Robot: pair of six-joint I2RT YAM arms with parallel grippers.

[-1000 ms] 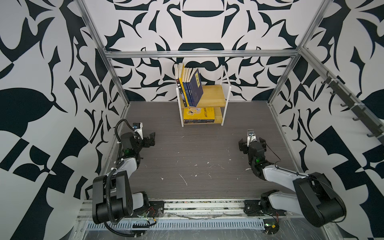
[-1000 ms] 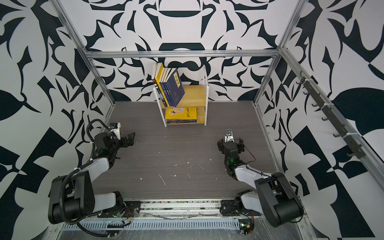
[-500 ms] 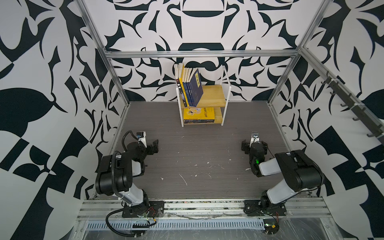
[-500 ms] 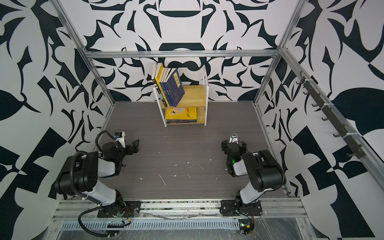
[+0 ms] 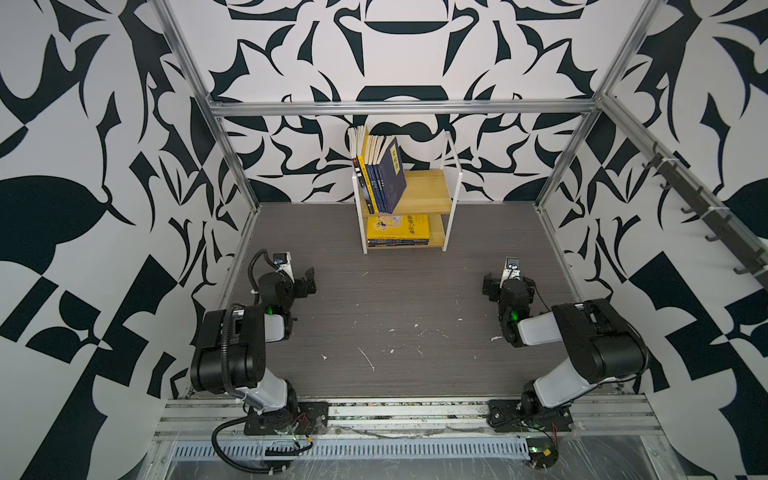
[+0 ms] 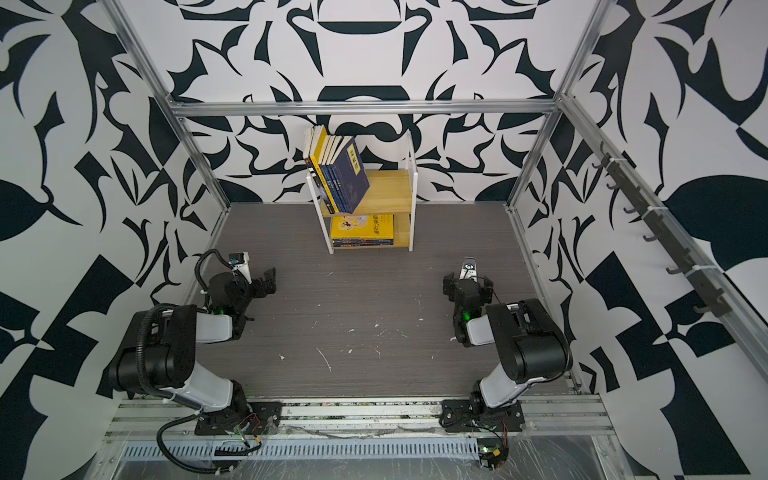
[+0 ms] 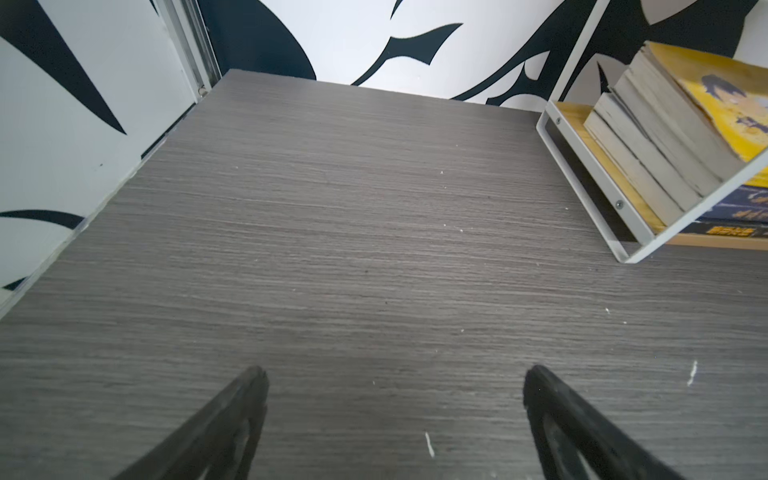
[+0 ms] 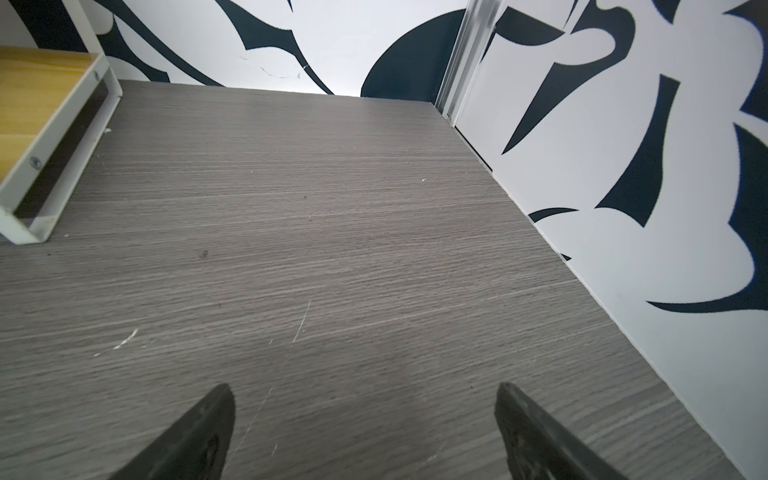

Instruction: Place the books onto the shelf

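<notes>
Shelf: the shelf (image 5: 428, 191) is seen in both top views at the far middle of the table (image 5: 395, 316), set against the far wall.
Upper tier: a row of books (image 5: 384, 178) is stood at the left end of the board. The outermost navy one is tilted against the rest, and the right part of the board is left bare.
Lower tier: a flat stack (image 5: 397, 226) is laid here, with a yellow cover on top and dark spines beneath it. It fills most of the width.
Table surface: no book is seen on the grey wood grain in any view. Only small white flecks and scratches are found there.
Left gripper: the left gripper (image 7: 395, 376) is held low over the near left of the table, well apart from the shelf. Its jaws are spread wide and nothing is held between them.
Right gripper: the right gripper (image 8: 361, 390) is held low over the near right, also well apart from the shelf. It too is spread wide and holds nothing.
Done: every book in view is already placed on one of the two tiers.
Left: the task is judged complete or all but complete, since nothing is left on the table to be fetched. At most, the tilted navy book could be set straight.
</notes>
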